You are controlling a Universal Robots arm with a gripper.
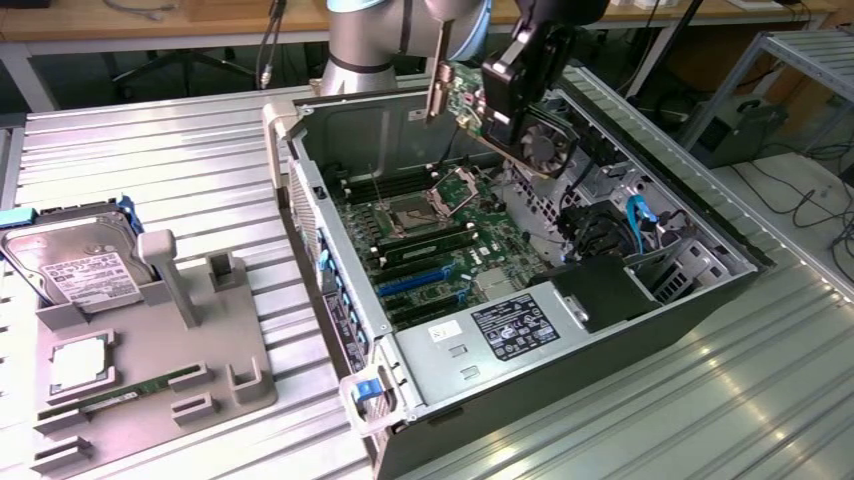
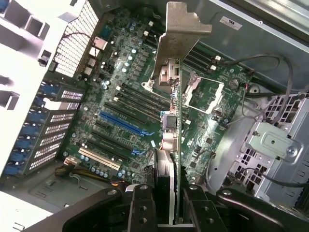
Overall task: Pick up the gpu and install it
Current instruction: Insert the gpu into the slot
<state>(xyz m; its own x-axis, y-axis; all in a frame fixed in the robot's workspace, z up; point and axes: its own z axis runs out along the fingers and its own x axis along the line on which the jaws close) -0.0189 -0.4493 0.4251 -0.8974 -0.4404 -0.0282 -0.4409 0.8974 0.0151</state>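
The gpu (image 1: 545, 143) hangs in the air above the open computer case (image 1: 694, 290), its fan side facing the exterior camera and its silver bracket (image 1: 438, 80) pointing down at the exterior view's left. My gripper (image 1: 511, 115) is shut on the card's upper edge. In the wrist view the gpu (image 2: 176, 140) shows edge-on between my black fingers (image 2: 141, 209), with its bracket (image 2: 177, 46) at the far end, over the motherboard (image 2: 120, 96). The card stands well above the blue expansion slots (image 2: 120, 123), touching nothing.
Inside the case lie the CPU socket (image 1: 400, 215), the blue slots (image 1: 414, 282), the power supply (image 1: 514, 325) and blue cables (image 1: 638, 222). At the exterior view's left a grey fixture (image 1: 147, 350) holds a hard drive (image 1: 80, 268) and a RAM stick (image 1: 127, 392).
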